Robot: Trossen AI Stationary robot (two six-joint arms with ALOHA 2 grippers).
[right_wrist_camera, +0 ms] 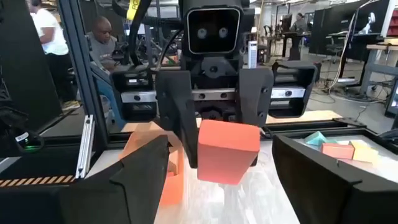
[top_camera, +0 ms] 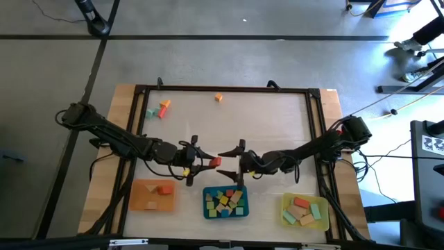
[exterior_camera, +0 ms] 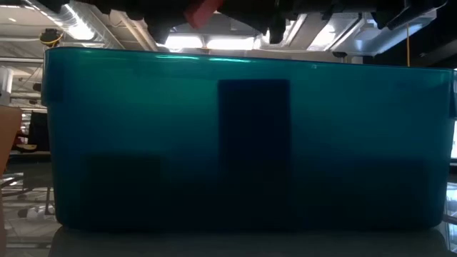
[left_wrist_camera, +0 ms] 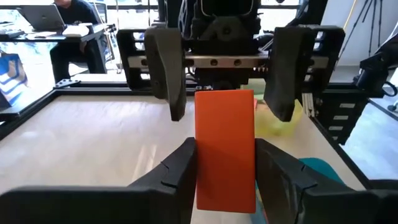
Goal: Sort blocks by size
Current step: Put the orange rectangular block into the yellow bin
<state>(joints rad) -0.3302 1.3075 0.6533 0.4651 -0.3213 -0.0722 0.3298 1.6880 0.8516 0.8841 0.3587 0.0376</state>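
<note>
Filling the low view almost edge to edge, the teal tray (exterior_camera: 243,143) stood nearest the lens, and in the high view it sat at the tabletop's (top_camera: 229,125) near edge, heaped with yellow, red and mint blocks (top_camera: 225,201). Just beyond it the two arms met nose to nose. Between the left pincer's (left_wrist_camera: 225,171) fingers an orange-red block (left_wrist_camera: 225,149) was pinched roughly level, lifted clear of the surface and held out toward the other arm, probably so it could be handed across. Facing it, the right pincer (right_wrist_camera: 217,180) stood spread with nothing between its fingers, seemingly ready to receive. An orange tray (top_camera: 152,194) to the left and a yellow tray (top_camera: 305,212) to the right each held a few pieces already. Far across the tabletop a small orange block (top_camera: 218,98) and a red-and-mint cluster (top_camera: 159,110) lay unsorted.
</note>
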